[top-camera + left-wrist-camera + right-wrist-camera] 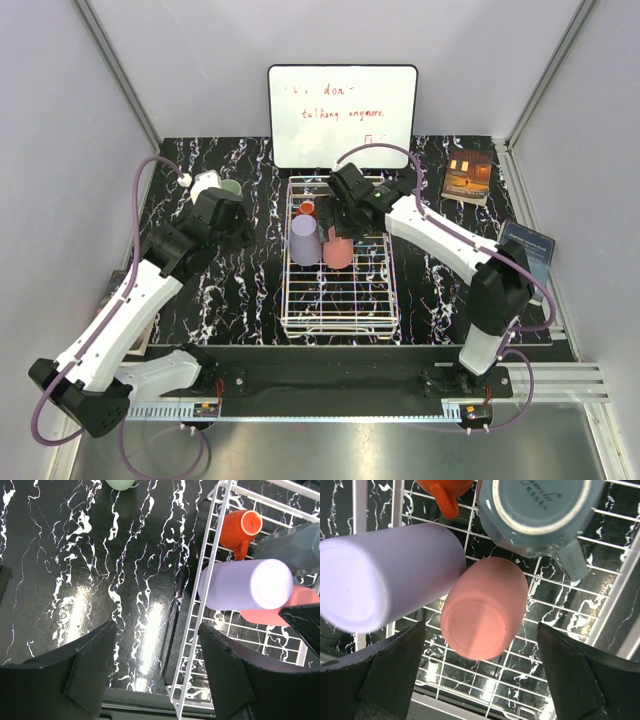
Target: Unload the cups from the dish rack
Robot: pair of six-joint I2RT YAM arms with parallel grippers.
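The white wire dish rack (340,300) stands mid-table. Inside it, upside down, are a tall lavender cup (305,240), a pink cup (338,250) and a small orange-red cup (307,208). In the right wrist view a grey mug (540,510) with a handle stands behind the pink cup (482,610). My right gripper (480,627) hangs open above the pink cup, one finger on either side, not touching it. A pale green cup (231,187) stands on the table left of the rack. My left gripper (156,630) is open and empty over the bare table beside the rack's left rim (210,565).
A whiteboard (342,115) with red writing leans at the back. A book (468,175) lies at the back right, and a dark blue card (527,250) at the right edge. Grey walls close in both sides.
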